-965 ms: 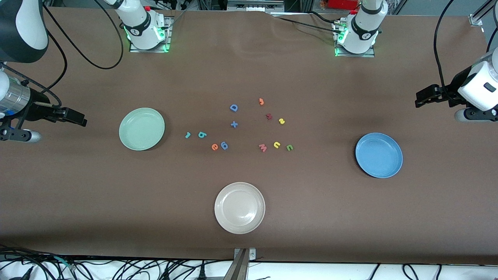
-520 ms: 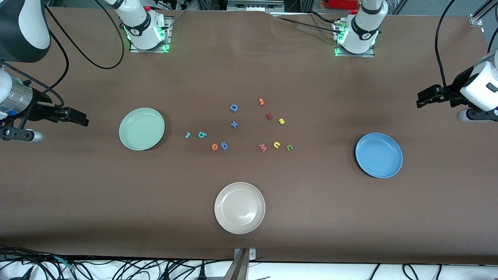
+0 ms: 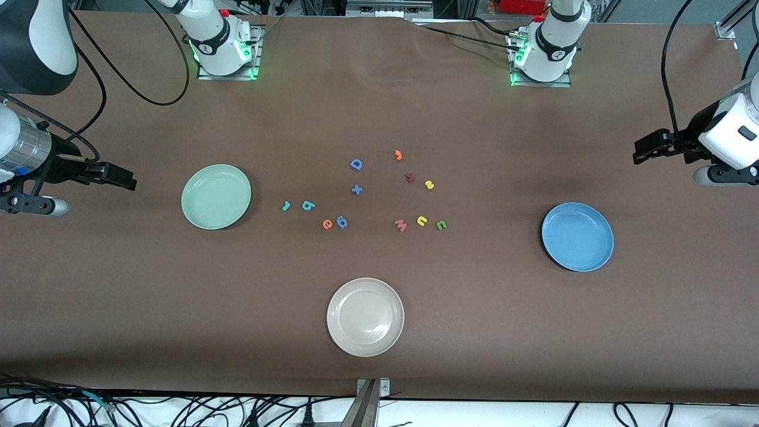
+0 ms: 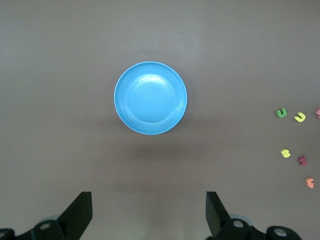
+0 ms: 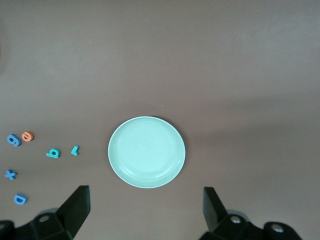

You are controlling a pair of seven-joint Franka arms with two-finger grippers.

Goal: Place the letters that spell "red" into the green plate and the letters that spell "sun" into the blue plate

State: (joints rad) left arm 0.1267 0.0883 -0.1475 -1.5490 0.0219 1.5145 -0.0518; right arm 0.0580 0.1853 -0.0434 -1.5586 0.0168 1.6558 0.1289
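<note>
Foam letters, tiny and crowded: mix-ups are the risk. Front view: orange "e" (image 3: 327, 224) lies close beside the blue "6" piece (image 3: 341, 222); yellow "s" (image 3: 429, 185) sits just beside the dark red piece (image 3: 410, 177). All lie on the tabletop (image 3: 379, 107) between the green plate (image 3: 216, 196) and blue plate (image 3: 577, 236), both bare.

Left wrist view: left gripper (image 4: 149, 215), fingers spread, holding nothing, near the blue plate; letters well apart.

Right wrist view: right gripper (image 5: 145, 212), fingers spread, empty, near the green plate.
</note>
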